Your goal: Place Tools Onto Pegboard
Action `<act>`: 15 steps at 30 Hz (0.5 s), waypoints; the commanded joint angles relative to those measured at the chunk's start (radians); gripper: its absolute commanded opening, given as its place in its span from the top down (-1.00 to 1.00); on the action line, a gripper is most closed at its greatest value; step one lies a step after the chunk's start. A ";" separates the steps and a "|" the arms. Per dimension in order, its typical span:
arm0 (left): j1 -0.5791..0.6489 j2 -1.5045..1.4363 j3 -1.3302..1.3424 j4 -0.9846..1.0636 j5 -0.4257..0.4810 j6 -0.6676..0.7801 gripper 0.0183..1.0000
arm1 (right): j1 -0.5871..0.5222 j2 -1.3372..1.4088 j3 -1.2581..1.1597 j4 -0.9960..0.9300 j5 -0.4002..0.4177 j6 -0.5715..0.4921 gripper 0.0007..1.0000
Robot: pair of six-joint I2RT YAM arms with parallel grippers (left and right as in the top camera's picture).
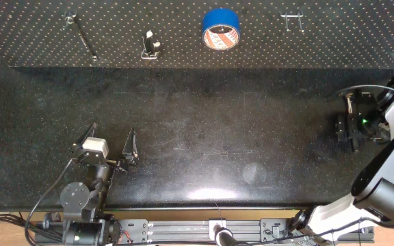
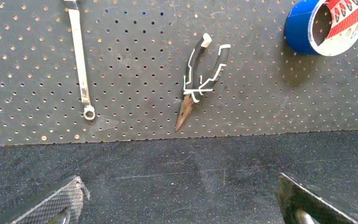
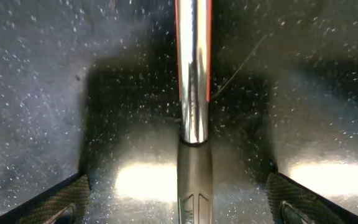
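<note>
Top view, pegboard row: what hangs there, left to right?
wrench → pliers → tape → hook

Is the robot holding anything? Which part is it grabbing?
Nothing is held. The right gripper is open, with its fingers on either side of a metal tool but not touching it. The left gripper is open and empty.
</note>
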 commanded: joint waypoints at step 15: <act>-0.003 -0.009 -0.002 -0.005 0.007 -0.005 -0.99 | 0.031 -0.093 -0.077 0.086 -0.144 0.047 0.86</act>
